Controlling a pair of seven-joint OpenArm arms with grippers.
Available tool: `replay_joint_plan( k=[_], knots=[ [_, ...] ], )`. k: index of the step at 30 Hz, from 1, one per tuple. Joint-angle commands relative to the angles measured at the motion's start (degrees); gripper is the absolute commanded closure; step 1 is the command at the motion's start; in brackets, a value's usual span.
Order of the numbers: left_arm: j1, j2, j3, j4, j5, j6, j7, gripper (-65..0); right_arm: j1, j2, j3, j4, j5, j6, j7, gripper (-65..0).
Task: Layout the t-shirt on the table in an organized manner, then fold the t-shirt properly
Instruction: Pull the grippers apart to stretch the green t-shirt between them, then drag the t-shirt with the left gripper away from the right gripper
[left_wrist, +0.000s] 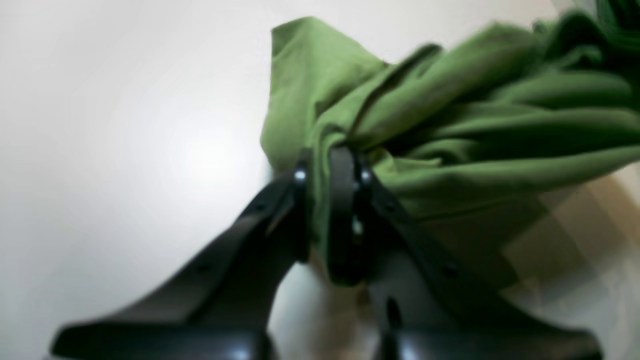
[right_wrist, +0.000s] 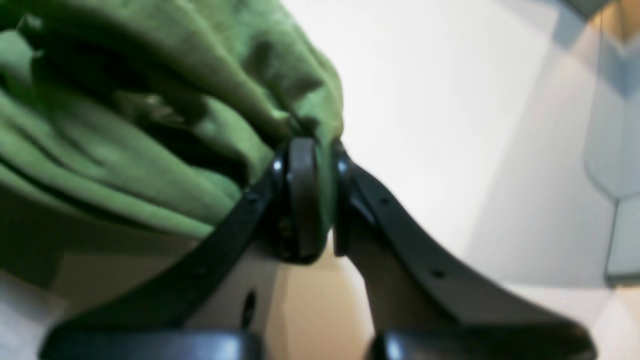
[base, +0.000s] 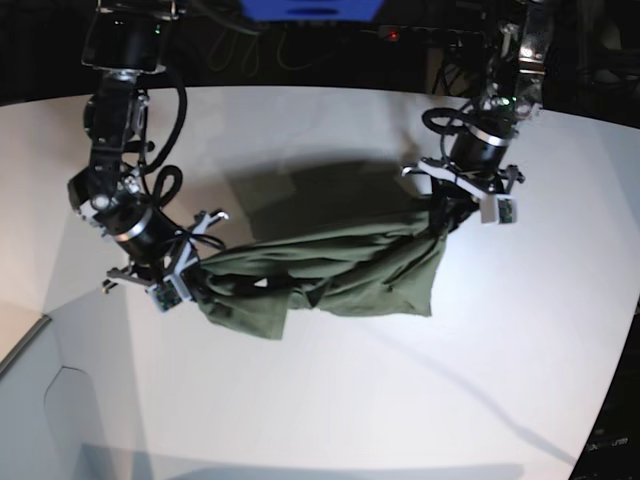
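Above the middle of the table (base: 320, 400) hangs the t-shirt (base: 330, 270), strung in a sagging band between both arms so it can be spread flat. Left gripper (base: 443, 212) clenched on its right end, right gripper (base: 192, 268) clenched on its left end.

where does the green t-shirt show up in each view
Left wrist: the t-shirt fills the upper right, a bunched edge pinched in the left tool.
Right wrist: the shirt fills the upper left, its edge pinched in the right tool.
Base: it hangs in a sagging band across the middle, strung between both tools over the table.
Shared landmark: the white table under the cloth.
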Motion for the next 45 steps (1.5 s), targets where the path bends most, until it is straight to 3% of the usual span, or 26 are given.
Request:
replay_joint_plan(
  k=[1, 11, 15, 23, 25, 31, 33, 39, 45],
  knots=[
    [-0.05, 0.38, -1.65, 0.79, 0.13, 1.40, -1.76, -0.4, 1.08, 0.49, 1.41, 1.06, -0.23, -0.71, 1.37, 0.0],
    [1.71, 7.06, -7.54, 1.23, 0.13, 1.40, -1.85, -0.4, 0.37, -0.03, 9.05, -1.22, -0.23, -0.71, 1.37, 0.0],
    [3.38, 9.08, -7.54, 2.03, -2.51, 1.40, -1.85, -0.4, 0.81, -2.14, 12.75, -1.31, -0.14, -0.71, 1.37, 0.0],
    [4.96, 9.52, -7.10, 1.50, -9.54, 1.40, -1.41, -1.4, 1.17, -3.55, 14.86, -1.31, -0.14, -2.42, 1.37, 0.0],
    [4.96, 9.43, -7.10, 1.50, -9.81, 1.49, -1.32, -5.3, 1.17, -3.55, 14.77, -1.31, -0.14, -2.42, 1.37, 0.0],
    [6.19, 9.17, -7.10, 2.03, -10.07, 1.57, -1.41, -35.6, 1.43, -3.37, 15.03, -1.31, -0.14, -2.51, 1.37, 0.0],
    [6.81, 9.17, -7.28, 2.55, -10.07, 1.49, -1.68, -40.7, 1.34, -3.29, 15.12, -1.31, -0.14, -2.51, 1.37, 0.0],
    [3.64, 7.85, -7.10, 2.64, -10.07, 1.57, -1.50, -41.8, 0.37, -3.46, 14.77, -1.31, -0.14, -2.51, 1.37, 0.0],
    [-3.48, 8.73, -6.05, 0.97, -9.54, 1.66, -1.24, -41.9, -0.42, -3.46, 14.77, -1.31, -0.14, -2.33, 1.37, 0.0]
  ],
)
